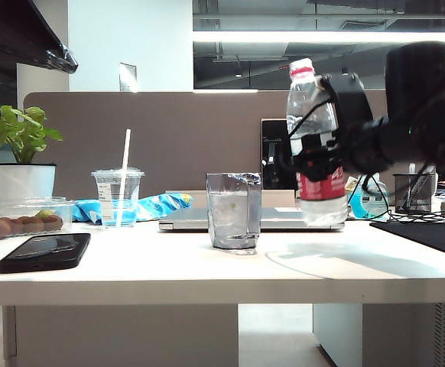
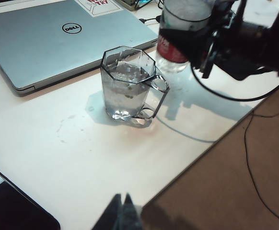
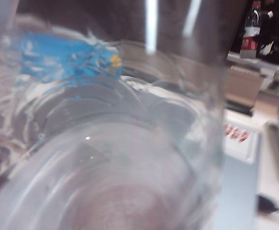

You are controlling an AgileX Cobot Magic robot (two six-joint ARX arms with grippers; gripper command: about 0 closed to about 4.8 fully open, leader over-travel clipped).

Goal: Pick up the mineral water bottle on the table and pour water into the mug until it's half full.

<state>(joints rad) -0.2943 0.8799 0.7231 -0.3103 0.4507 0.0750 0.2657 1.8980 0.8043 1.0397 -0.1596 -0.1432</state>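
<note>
A: Start at the right gripper [image 1: 314, 157]. What is it doing?

B: It sits right of centre in the exterior view, its jaws clamped on the mineral water bottle [image 1: 313, 145] around the label. The bottle is upright, its base lifted clear of the tabletop [image 1: 207, 264], just to the right of the mug [image 1: 233, 209]. The right wrist view is filled by clear plastic and water.

A: How wide are the jaws?

B: Partly spread, as wide as the bottle's body lets them close. They pinch it and touch nothing else.

A: And the left gripper [image 2: 122, 213]?

B: Only its fingertips show, at the bottom edge of the left wrist view, close together. They are fully pressed shut. They hold nothing and hover above the tabletop's near edge, well apart from the mug.

A: Where does the mug stand?

B: At the centre of the exterior view, in front of the silver laptop [image 2: 48, 40], handle towards the bottle. It seems to hold some water already.

A: So how should the pour go?

B: In my judgement, bring the bottle's mouth over the mug's rim first, then tilt slowly, keeping the neck low and the stream thin. Watch the level against the faceted wall and right the bottle at half.
</note>
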